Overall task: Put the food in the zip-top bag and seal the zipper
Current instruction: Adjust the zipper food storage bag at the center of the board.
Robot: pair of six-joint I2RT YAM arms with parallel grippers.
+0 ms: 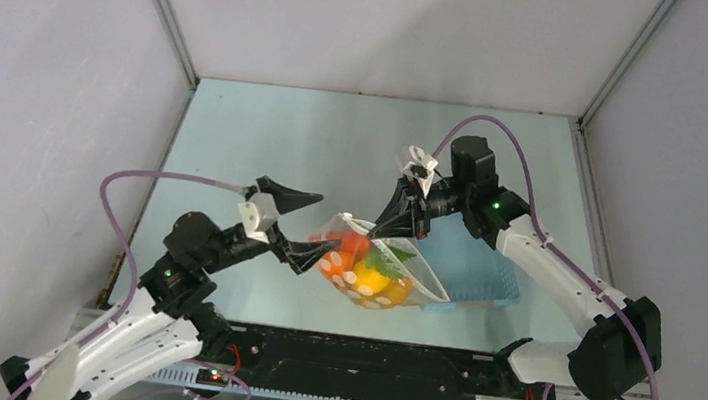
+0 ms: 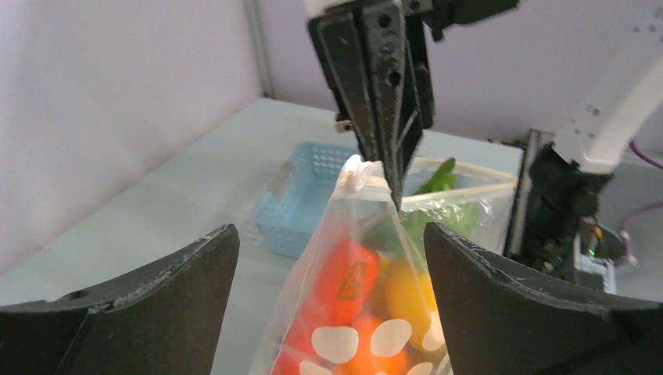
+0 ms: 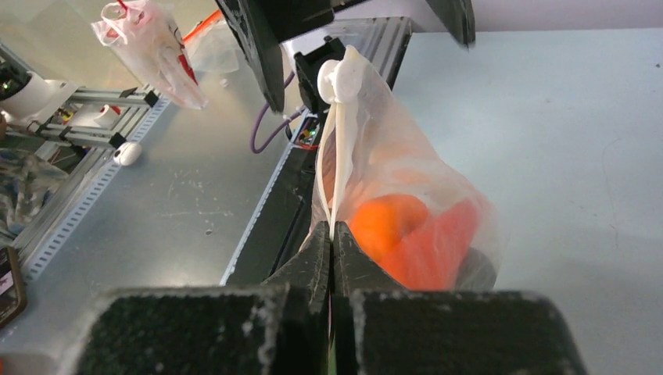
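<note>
1. The table [image 1: 276, 141] carries little of the work here. The bag hangs above it, which keeps the weight of the contents pulling the plastic straight.
2. The blue basket [image 1: 485, 271] sits on the table behind and to the right of the bag. No food shows in the part of it that can be seen.
3. The dotted clear bag [image 1: 374, 275] hangs in the air between the two arms, its belly sagging with the load.
4. The left gripper [image 1: 329, 220] is spread wide, one finger on each side of the bag's near corner and touching nothing. It looks lined up to take the slider end.
5. The right gripper [image 3: 332, 244] is pressed together, pinching the zipper strip and carrying the whole bag. Holding the strip also keeps it taut for a pull.
6. The food [image 2: 349, 271] is inside the bag: orange, red and yellow pieces low down, and a green one poking up near the mouth.
7. The zipper [image 3: 331, 176] runs from the right gripper's pinch to the near corner. The mouth looks open behind it, so sealing seems not yet done.
8. The slider [image 2: 356, 173] sits at the corner nearest the left gripper.
</note>
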